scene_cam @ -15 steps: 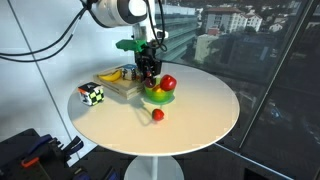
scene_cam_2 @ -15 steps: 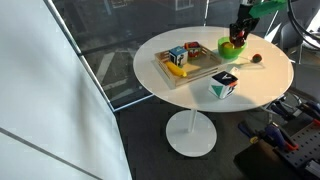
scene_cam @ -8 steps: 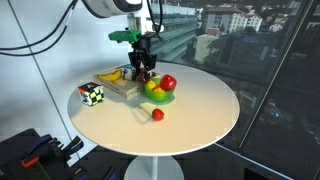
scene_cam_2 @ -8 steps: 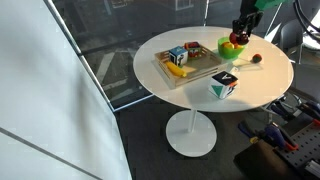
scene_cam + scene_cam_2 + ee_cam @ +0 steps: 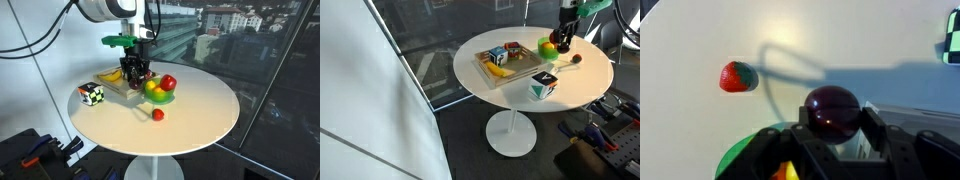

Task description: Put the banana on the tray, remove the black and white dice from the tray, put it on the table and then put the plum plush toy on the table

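Observation:
My gripper (image 5: 138, 72) is shut on the toy plum, a dark purple ball held above the table between the green bowl and the wooden tray (image 5: 122, 90). In the wrist view the gripper (image 5: 831, 128) grips it from both sides. The banana (image 5: 110, 75) lies on the tray, as the exterior view from the far side also shows (image 5: 498, 70). The black and white dice (image 5: 92, 94) stands on the white table (image 5: 205, 110) beside the tray, and shows in both exterior views (image 5: 544, 84).
A green bowl (image 5: 158, 96) of red and yellow fruit sits next to the tray. A red strawberry (image 5: 157, 115) lies on the table in front of it. Two coloured cubes (image 5: 497, 55) stand on the tray. A glass wall runs behind the table.
My gripper has lifted the toy plum out of the green bowl and carried it sideways toward the tray.

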`<state>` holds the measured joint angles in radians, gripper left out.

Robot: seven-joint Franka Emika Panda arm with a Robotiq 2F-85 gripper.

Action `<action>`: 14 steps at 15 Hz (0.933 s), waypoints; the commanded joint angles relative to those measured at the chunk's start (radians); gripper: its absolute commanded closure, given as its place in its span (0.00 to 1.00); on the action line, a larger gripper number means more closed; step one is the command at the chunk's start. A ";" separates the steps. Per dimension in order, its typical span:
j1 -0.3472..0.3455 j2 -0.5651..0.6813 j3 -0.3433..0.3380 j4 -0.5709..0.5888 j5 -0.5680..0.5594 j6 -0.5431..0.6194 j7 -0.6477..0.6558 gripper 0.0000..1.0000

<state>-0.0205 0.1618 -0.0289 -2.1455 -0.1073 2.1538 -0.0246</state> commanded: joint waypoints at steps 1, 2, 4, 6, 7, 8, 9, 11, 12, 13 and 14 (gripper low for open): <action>-0.002 0.018 0.007 -0.011 0.010 -0.005 -0.038 0.69; -0.003 0.028 0.008 -0.014 0.012 0.004 -0.047 0.69; -0.005 0.052 0.010 -0.023 0.014 0.032 -0.060 0.69; -0.006 0.078 0.011 -0.035 0.012 0.077 -0.066 0.69; -0.006 0.087 0.012 -0.041 0.014 0.099 -0.071 0.69; -0.006 0.096 0.014 -0.050 0.014 0.129 -0.073 0.69; -0.007 0.104 0.015 -0.056 0.016 0.152 -0.078 0.69; -0.005 0.114 0.017 -0.067 0.012 0.192 -0.080 0.69; -0.005 0.118 0.019 -0.070 0.013 0.202 -0.084 0.69; -0.006 0.122 0.020 -0.072 0.014 0.211 -0.087 0.69; -0.005 0.125 0.020 -0.072 0.012 0.215 -0.086 0.69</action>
<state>-0.0204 0.2901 -0.0157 -2.2064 -0.1073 2.3419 -0.0825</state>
